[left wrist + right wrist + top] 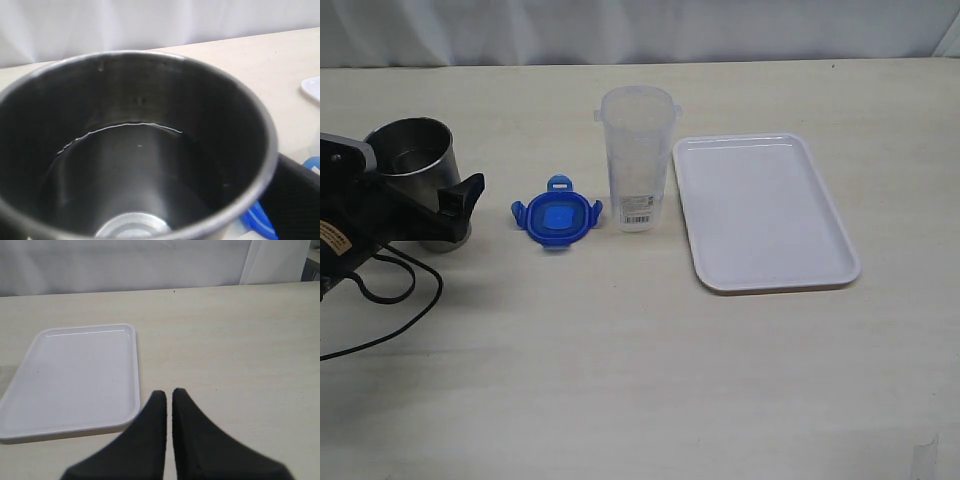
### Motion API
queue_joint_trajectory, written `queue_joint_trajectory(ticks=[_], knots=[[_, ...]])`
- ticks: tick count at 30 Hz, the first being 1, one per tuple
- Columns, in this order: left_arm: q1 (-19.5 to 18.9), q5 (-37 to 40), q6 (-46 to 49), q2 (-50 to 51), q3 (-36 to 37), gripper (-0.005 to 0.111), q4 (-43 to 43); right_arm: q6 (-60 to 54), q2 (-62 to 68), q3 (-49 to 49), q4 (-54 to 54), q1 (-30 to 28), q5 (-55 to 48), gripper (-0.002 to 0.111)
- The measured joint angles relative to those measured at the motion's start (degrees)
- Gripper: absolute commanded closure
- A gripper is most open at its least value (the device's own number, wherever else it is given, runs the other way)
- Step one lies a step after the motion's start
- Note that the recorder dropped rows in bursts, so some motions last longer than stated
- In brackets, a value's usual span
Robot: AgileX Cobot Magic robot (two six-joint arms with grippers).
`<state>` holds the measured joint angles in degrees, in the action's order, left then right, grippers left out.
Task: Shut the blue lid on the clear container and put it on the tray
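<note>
The left gripper (pixel 425 192) is standing spread wide around the cup (pixel 412 150), making it the nearer arm to the lid (pixel 557 218), which is lying flat just beside it. Beyond, the container (pixel 637 160) is standing upright between lid and tray (pixel 840 262). The right gripper (pixel 169 396) is pressing its jaws together.

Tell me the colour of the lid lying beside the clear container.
The lid is bright blue with a lighter blue square centre; the exterior view shows it best.

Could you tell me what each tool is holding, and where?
Right tool, shut: nothing. Left tool straddles the steel cup; a grip cannot be told.
</note>
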<state>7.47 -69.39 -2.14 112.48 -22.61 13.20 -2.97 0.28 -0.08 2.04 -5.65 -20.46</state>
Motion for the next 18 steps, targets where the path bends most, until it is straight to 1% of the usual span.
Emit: queue_joint_trajectory(ticks=[3, 4, 6, 7, 9, 10, 12, 13, 18], knots=[[0.0, 0.0, 0.0, 0.0, 0.0, 0.043, -0.1, 0.0, 0.0, 0.0, 0.0, 0.0, 0.0, 0.104], [0.0, 0.0, 0.0, 0.0, 0.0, 0.054, -0.4, 0.0, 0.0, 0.0, 0.0, 0.0, 0.0, 0.104], [0.0, -0.1, 0.0, 0.0, 0.0, 0.067, -0.4, 0.0, 0.0, 0.0, 0.0, 0.0, 0.0, 0.104], [0.0, -0.1, 0.0, 0.0, 0.0, 0.076, -0.3, 0.0, 0.0, 0.0, 0.0, 0.0, 0.0, 0.104], [0.0, -0.1, 0.0, 0.0, 0.0, 0.086, -0.2, 0.0, 0.0, 0.0, 0.0, 0.0, 0.0, 0.104], [0.0, -0.1, 0.0, 0.0, 0.0, 0.094, -0.2, 0.0, 0.0, 0.0, 0.0, 0.0, 0.0, 0.104], [0.0, -0.1, 0.0, 0.0, 0.0, 0.105, -0.2, 0.0, 0.0, 0.0, 0.0, 0.0, 0.0, 0.104], [0.0, -0.1, 0.0, 0.0, 0.0, 0.107, -0.2, 0.0, 0.0, 0.0, 0.0, 0.0, 0.0, 0.104], [0.0, -0.1, 0.0, 0.0, 0.0, 0.107, -0.2, 0.0, 0.0, 0.0, 0.0, 0.0, 0.0, 0.104]])
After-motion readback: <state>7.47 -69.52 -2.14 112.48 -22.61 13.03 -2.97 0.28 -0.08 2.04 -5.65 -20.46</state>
